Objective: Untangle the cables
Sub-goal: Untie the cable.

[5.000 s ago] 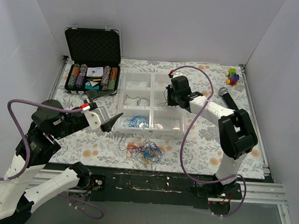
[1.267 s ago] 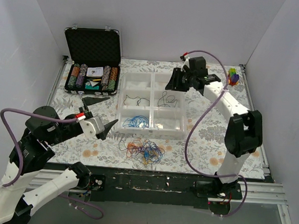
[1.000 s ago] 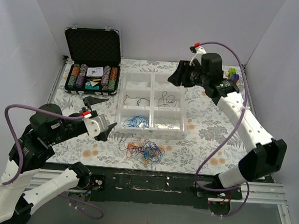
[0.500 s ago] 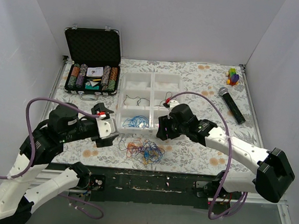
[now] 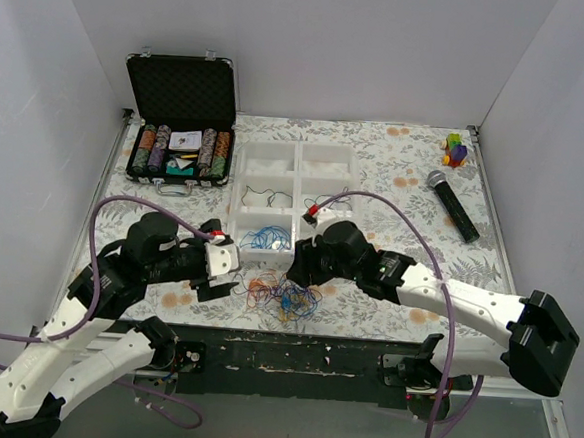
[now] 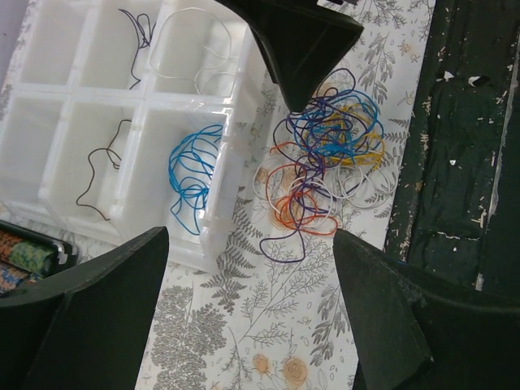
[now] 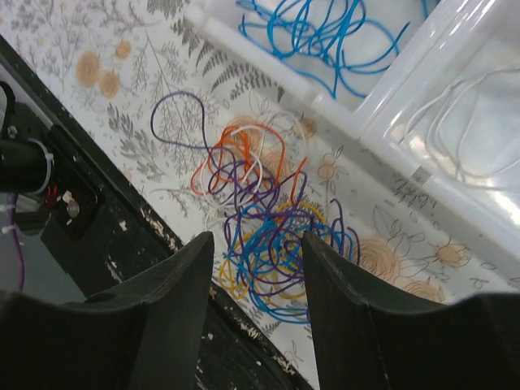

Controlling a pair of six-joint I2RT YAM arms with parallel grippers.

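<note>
Cables [image 5: 283, 293] bunched lower centre on the desk [image 5: 407, 177]
My left gripper [image 6: 250, 244] gapes wide, holding nothing; my right gripper [image 7: 257, 237] hangs half-open right over the tangle, nothing grabbed.

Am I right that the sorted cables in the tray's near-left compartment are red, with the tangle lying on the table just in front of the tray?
Not quite: the left wrist view shows the sorted cables in that compartment of the tray are blue, not red. The tangle does lie on the table just in front of the tray.
</note>
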